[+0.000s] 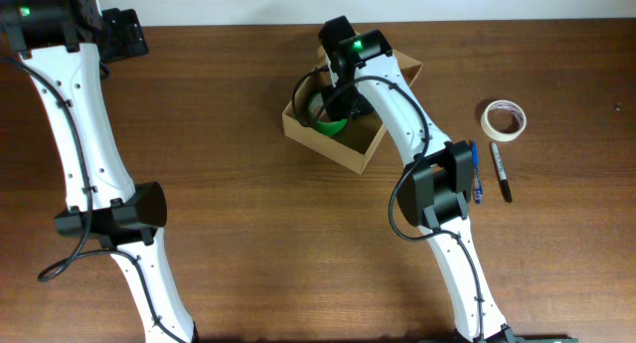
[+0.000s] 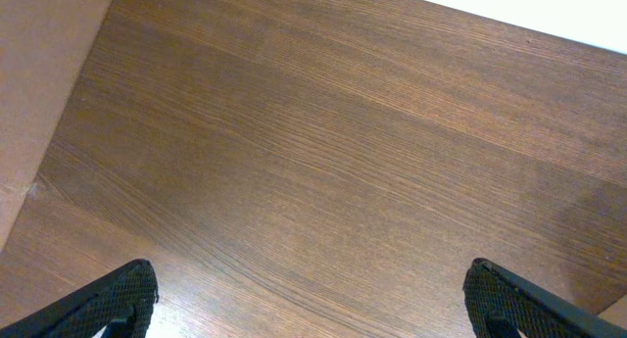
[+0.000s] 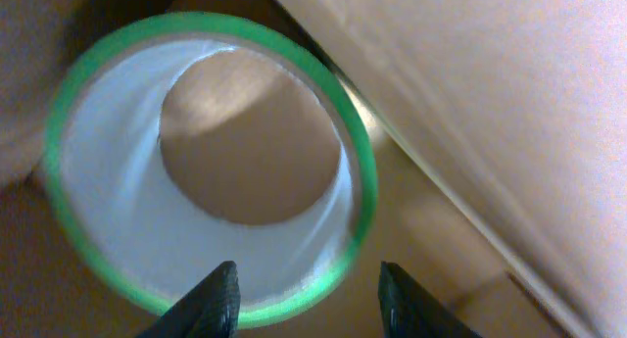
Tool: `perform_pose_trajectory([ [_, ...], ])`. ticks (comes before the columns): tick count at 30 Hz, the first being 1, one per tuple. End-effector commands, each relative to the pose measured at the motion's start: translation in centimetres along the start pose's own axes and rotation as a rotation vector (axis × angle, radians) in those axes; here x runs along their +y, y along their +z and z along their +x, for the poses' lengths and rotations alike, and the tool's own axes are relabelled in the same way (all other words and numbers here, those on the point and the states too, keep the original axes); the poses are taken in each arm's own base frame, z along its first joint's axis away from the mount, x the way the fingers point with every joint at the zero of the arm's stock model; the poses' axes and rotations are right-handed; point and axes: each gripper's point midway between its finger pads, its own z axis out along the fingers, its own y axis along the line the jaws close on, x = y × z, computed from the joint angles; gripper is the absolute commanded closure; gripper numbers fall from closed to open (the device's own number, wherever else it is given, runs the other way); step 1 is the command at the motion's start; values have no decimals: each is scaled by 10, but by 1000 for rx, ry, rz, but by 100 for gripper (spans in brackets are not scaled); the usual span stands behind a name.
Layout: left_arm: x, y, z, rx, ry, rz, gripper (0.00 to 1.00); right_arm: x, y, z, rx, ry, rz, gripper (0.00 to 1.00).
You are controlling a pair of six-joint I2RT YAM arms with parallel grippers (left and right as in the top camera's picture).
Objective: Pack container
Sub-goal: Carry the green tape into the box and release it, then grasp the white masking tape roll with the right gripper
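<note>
Currently the box (image 1: 320, 142) sits open near the middle of the table (image 1: 238, 234), and the right claw (image 3: 307, 269) reaches down into it. Its fingers stand apart on either side of the rim of the green tape roll (image 3: 196, 255) without pinching it, so I judge the roll released inside the box, close to a wall. The left claw (image 2: 312, 274) hangs spread wide over bare wood, holding nothing, probably parked clear. A cream tape roll (image 1: 504, 119) and two pens (image 1: 475, 174) lie beside the box. No writing is readable anywhere.
</note>
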Motion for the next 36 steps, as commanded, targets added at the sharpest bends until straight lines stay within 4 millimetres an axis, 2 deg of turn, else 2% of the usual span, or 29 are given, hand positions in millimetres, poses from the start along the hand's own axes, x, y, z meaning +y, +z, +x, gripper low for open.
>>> perform_pose_trajectory([
  [1, 2, -8, -1, -12, 2, 10, 0, -2, -107, -23, -227, -61, 55, 52],
  [4, 2, -8, -1, -12, 2, 10, 0, -19, -180, -19, -358, -55, 110, 52],
  [6, 2, -8, -1, -12, 2, 10, 0, -38, -231, -10, -446, -18, 135, 52],
  [7, 2, -8, -1, -12, 2, 10, 0, -63, -277, 5, -526, 35, 152, 51],
  [8, 2, -8, -1, -12, 2, 10, 0, -81, -300, 16, -565, 74, 166, 50],
  [10, 2, -8, -1, -12, 2, 10, 0, -127, -335, 42, -624, 177, 206, 48],
  [11, 2, -8, -1, -12, 2, 10, 0, -151, -344, 56, -638, 233, 233, 49],
  [12, 2, -8, -1, -12, 2, 10, 0, -172, -350, 68, -647, 288, 255, 49],
  [14, 2, -8, -1, -12, 2, 10, 0, -227, -352, 103, -650, 457, 307, 49],
  [16, 2, -8, -1, -12, 2, 10, 0, -278, -339, 139, -618, 630, 355, 47],
  [18, 2, -8, -1, -12, 2, 10, 0, -311, -313, 165, -557, 776, 341, 47],
  [20, 2, -8, -1, -12, 2, 10, 0, -333, -277, 182, -471, 896, 309, 47],
  [23, 2, -8, -1, -12, 2, 10, 0, -363, -203, 193, -297, 1058, 262, 48],
  [26, 2, -8, -1, -12, 2, 10, 0, -372, -150, 186, -197, 1099, 216, 48],
  [28, 2, -8, -1, -12, 2, 10, 0, -371, -110, 176, -138, 1099, 145, 48],
  [30, 2, -8, -1, -12, 2, 10, 0, -369, -79, 170, -98, 1109, 91, 48],
  [33, 2, -8, -1, -12, 2, 10, 0, -366, -41, 163, -59, 1124, 12, 48],
  [36, 2, -8, -1, -12, 2, 10, 0, -364, -17, 159, -36, 1122, -19, 48],
])
